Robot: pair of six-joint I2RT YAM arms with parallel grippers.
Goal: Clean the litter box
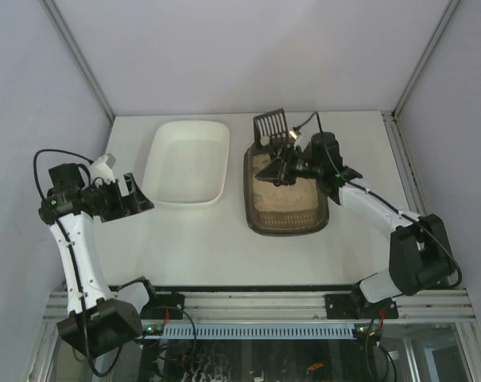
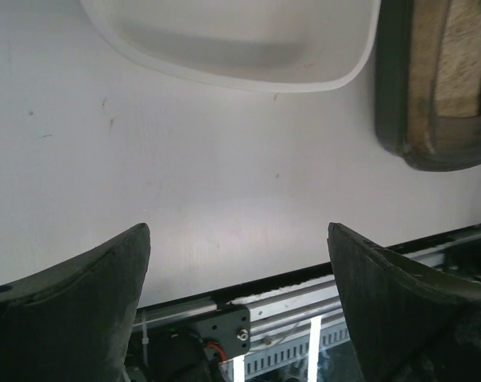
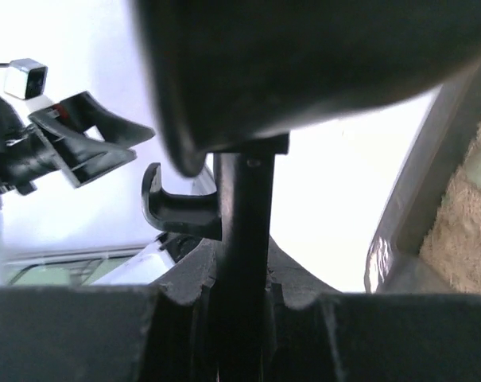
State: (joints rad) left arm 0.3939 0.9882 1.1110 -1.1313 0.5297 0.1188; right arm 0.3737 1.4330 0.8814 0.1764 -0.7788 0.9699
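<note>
The dark grey-brown litter box (image 1: 257, 225) with beige litter sits right of centre on the table. My right gripper (image 1: 284, 167) hovers over its far end, shut on the handle of a black slotted scoop (image 1: 270, 125) whose head sticks out past the box's far rim. In the right wrist view the scoop handle (image 3: 244, 239) runs upright between my fingers, with the box rim (image 3: 407, 215) and litter (image 3: 471, 239) at right. My left gripper (image 1: 137, 195) is open and empty over bare table at the left. In the left wrist view (image 2: 238, 239) the box corner (image 2: 391, 119) shows top right.
A white plastic tray (image 1: 186, 191) lies left of the litter box, also in the left wrist view (image 2: 335, 72). The table's near edge and aluminium rail (image 2: 320, 294) lie well nearer me than the left gripper. Grey walls enclose the table.
</note>
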